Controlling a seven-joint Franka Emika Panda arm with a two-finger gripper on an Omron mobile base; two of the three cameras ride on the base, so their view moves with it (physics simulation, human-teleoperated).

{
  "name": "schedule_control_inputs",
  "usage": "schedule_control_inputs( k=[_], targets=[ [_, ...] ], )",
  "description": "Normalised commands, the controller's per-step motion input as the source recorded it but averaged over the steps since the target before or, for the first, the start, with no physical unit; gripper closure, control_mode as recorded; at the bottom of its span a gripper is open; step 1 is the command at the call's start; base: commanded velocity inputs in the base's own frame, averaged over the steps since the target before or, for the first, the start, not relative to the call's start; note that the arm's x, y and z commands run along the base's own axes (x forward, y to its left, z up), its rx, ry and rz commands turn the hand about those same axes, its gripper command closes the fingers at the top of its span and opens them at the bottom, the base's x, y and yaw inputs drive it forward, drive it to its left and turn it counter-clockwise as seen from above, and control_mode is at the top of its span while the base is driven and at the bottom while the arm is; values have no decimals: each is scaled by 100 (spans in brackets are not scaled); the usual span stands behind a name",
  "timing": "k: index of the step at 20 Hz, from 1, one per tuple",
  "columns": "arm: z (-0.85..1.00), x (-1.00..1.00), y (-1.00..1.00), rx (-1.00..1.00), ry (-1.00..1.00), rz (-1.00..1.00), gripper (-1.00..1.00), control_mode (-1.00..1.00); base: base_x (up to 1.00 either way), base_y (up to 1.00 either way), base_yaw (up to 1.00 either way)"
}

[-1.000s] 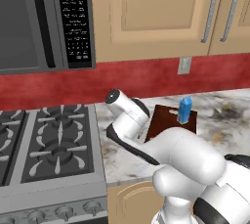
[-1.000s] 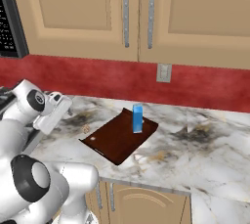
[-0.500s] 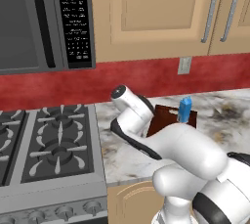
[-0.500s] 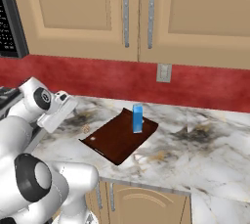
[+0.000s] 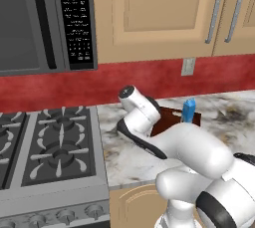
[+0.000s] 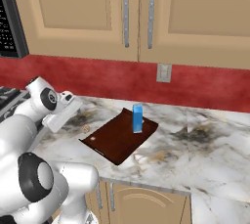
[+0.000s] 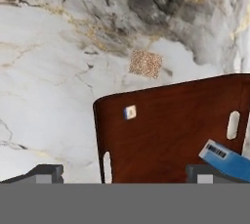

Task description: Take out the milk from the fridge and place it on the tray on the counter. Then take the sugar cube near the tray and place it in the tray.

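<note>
Right base view: the milk (image 6: 137,118), a blue carton, stood upright on the far part of the tray (image 6: 114,142), a dark reddish-brown board lying at the centre of the frame on the marbled counter (image 6: 205,154). The sugar cube (image 6: 86,129), a small speckled tan square, lay on the counter just beside the tray's left edge, apart from it. The white arm occupied the left of the frame, and its hand end hung above the counter left of the cube. A wall outlet (image 6: 163,73) sat on the red backsplash (image 6: 97,76) at upper centre, below tan wall cabinets (image 6: 88,12).

Left base view: the arm's elbow covered most of the tray (image 5: 167,122); the milk (image 5: 189,110) showed at right of centre. A gas stove (image 5: 50,147) filled the lower left and a microwave (image 5: 45,18) the upper left.

Hand view: the gripper (image 7: 124,173) had its two dark fingertips spread wide at the bottom edge, holding nothing. The tray (image 7: 176,130) lay between and above them, the milk (image 7: 227,159) stood at lower right, and the sugar cube (image 7: 145,64) rested on the counter (image 7: 44,81) above the tray's edge, with nothing between it and the fingers except the tray and a small white-and-blue cube lying on it.
</note>
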Motion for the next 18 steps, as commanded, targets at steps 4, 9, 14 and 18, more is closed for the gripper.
schedule_control_inputs(
  k=[4,9,14,18],
  targets=[
    [-4,7,0,18,3,-7,-100,-100,0,0,0],
    [-14,4,-1,15,11,-7,-100,-100,0,0,0],
    [-29,3,-1,8,7,-7,-100,-100,0,0,0],
    [-16,13,-1,0,2,-1,-100,-100,0,0,0]
  ],
)
